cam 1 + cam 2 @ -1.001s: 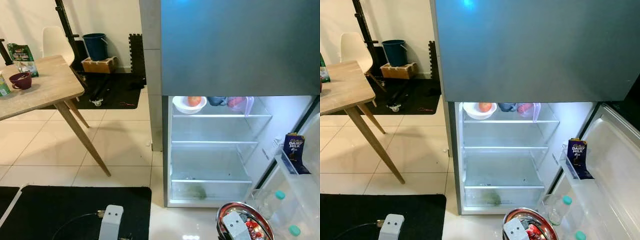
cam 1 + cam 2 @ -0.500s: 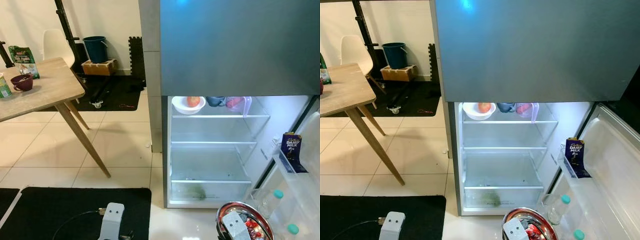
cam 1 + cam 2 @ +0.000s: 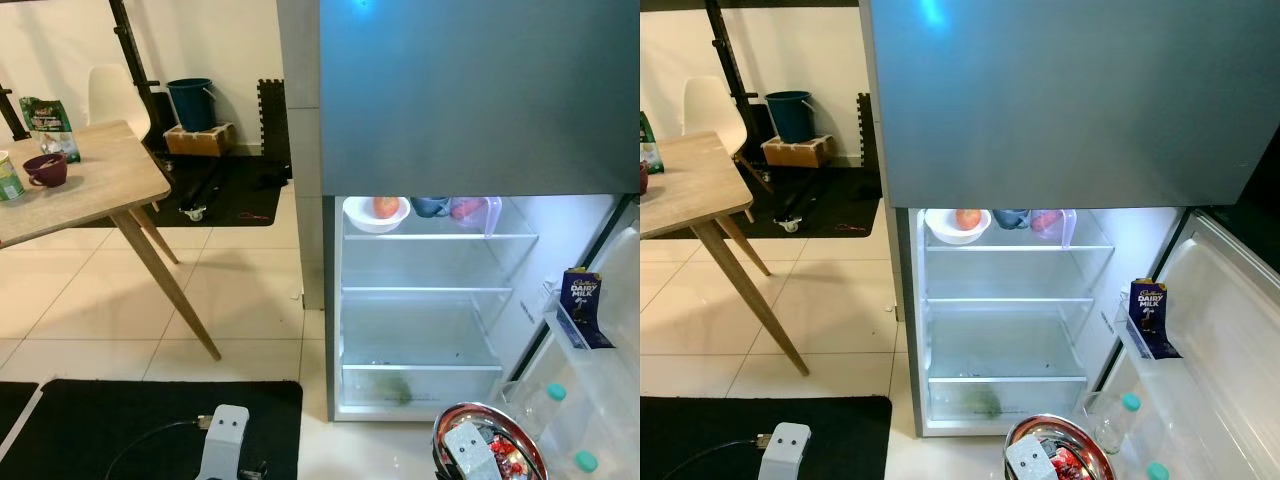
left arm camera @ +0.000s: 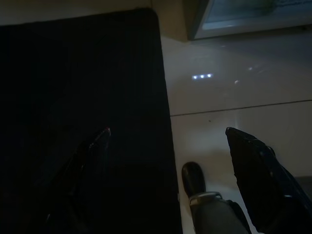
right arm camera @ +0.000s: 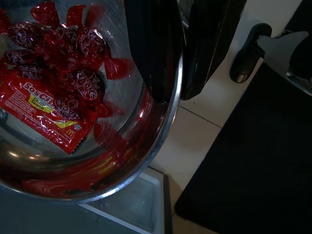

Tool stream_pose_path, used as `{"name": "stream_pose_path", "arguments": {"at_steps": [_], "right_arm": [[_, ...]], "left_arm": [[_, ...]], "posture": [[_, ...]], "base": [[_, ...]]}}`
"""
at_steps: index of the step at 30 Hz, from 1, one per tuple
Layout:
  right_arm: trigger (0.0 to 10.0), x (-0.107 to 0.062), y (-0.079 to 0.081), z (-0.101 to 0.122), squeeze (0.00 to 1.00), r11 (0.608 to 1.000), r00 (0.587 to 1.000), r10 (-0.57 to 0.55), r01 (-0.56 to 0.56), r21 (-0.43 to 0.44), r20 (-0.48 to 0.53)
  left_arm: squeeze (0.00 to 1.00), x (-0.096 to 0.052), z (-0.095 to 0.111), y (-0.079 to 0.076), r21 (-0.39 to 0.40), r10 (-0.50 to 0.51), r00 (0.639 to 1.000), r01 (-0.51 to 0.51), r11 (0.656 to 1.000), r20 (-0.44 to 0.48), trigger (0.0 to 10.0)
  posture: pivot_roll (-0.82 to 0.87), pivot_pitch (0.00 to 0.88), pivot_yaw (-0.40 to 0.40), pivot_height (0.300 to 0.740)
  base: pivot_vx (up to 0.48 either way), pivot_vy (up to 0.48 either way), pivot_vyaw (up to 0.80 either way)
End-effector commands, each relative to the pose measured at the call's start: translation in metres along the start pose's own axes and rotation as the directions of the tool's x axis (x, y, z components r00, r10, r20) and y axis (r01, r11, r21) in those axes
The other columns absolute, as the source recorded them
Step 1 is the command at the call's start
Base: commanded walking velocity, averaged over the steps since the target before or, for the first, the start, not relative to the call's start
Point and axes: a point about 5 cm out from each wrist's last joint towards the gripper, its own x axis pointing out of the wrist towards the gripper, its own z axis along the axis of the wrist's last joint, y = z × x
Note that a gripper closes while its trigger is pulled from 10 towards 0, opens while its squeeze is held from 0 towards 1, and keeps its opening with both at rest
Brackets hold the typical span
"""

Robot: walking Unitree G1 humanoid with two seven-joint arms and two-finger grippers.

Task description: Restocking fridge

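Our right hand [image 5: 178,95] pinches the rim of the steel bowl [image 5: 146,161], one finger inside and one outside, red sweets [image 5: 73,53] and a sauce sachet [image 5: 41,109] in it; we hold it low before the open fridge [image 3: 420,300]. Our left hand [image 4: 168,139] hangs spread and empty over the black mat [image 4: 83,97] and tiles. The top shelf [image 3: 440,237] carries a white bowl [image 3: 375,213]; the door rack [image 3: 570,335] holds chocolate [image 3: 580,300].
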Motion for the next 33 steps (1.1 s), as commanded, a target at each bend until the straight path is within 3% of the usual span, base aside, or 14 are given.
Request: {"name": "stream_pose_path", "arguments": {"at_steps": [1, 33], "right_arm": [[10.0, -0.0002, 0.0001, 0.0001, 0.0, 1.0, 1.0, -0.004, 0.004, -0.008, 0.004], [10.0, -0.0017, 0.0007, -0.0032, 0.0, 1.0, 1.0, -0.014, 0.014, 0.001, 0.0]], "left_arm": [[0.0, -0.0017, -0.0046, 0.0047, 0.01, 0.006, 1.0, -0.006, 1.0, -0.02, 10.0], [0.0, -0.0012, -0.0026, 0.0044, 0.02, -0.006, 1.0, 0.006, 1.0, -0.019, 10.0]], "posture": [[-0.09, 0.094, 0.043, 0.74], [-0.09, 0.098, 0.054, 0.74]], "base": [[0.27, 0.0, 0.0], [0.295, 0.0, 0.0]]}}
